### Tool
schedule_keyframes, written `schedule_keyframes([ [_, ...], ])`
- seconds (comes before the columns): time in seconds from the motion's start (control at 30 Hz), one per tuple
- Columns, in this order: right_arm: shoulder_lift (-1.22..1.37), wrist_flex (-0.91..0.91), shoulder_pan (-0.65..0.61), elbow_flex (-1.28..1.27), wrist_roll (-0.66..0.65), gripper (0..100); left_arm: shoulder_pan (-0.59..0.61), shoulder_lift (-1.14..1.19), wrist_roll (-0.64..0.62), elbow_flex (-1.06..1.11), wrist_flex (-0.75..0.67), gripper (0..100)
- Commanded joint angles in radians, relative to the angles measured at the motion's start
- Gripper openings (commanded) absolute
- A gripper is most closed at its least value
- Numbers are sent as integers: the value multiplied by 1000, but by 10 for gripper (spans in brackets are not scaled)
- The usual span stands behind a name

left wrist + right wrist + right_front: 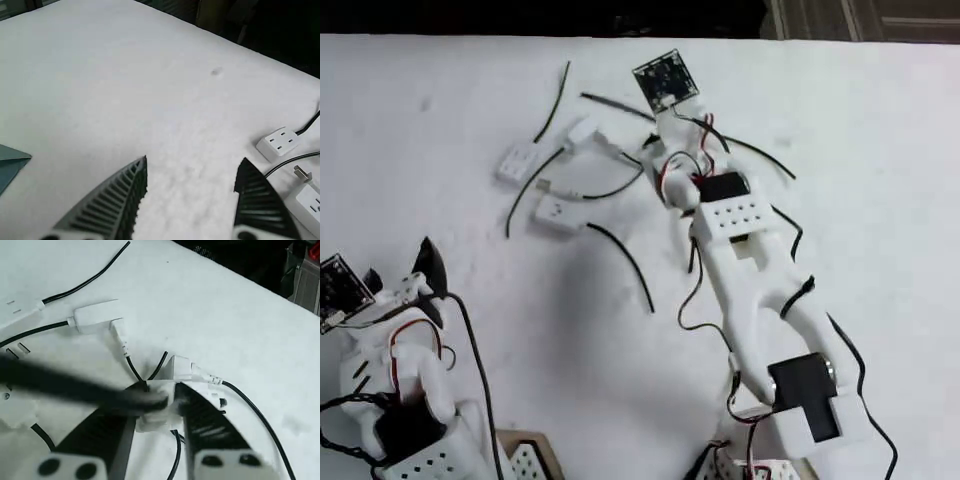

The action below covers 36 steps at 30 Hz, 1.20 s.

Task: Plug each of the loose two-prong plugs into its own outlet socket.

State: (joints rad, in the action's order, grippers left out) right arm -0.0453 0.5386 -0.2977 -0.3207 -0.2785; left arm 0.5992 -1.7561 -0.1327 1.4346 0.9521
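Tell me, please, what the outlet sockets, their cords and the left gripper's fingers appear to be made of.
Outlet sockets: smooth white moulded plastic, probably, with crisp slots.
Cords: black, flexible, likely rubbery insulation, lying in curves.
Left gripper's fingers: dark, matte, ribbed plastic, possibly printed.

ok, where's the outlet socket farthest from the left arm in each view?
High view: outlet socket upper left of centre.
Left wrist view: socket past the open left gripper, behind the second socket.
Right wrist view: socket between the right gripper's fingers, at centre.
Shared landmark: its black cord.
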Motion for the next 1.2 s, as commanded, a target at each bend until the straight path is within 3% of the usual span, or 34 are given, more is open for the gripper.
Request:
schedule_keyframes([
  [0.0,-30,-12,13,54,-3,231,4,-8,-2,-3,-18,282],
  [0.3,-254,90,12,64,-3,248,-39,-8,0,9,-25,282],
  [0.6,-452,472,27,63,-3,248,-39,-8,0,12,-25,282],
  [0.9,-490,842,147,20,-2,248,-36,-8,0,12,-25,282],
  [1.03,-487,846,188,-112,-2,248,-36,-8,0,12,-25,282],
  [1.17,-487,731,182,-307,-2,248,-38,-8,0,12,-25,282],
])
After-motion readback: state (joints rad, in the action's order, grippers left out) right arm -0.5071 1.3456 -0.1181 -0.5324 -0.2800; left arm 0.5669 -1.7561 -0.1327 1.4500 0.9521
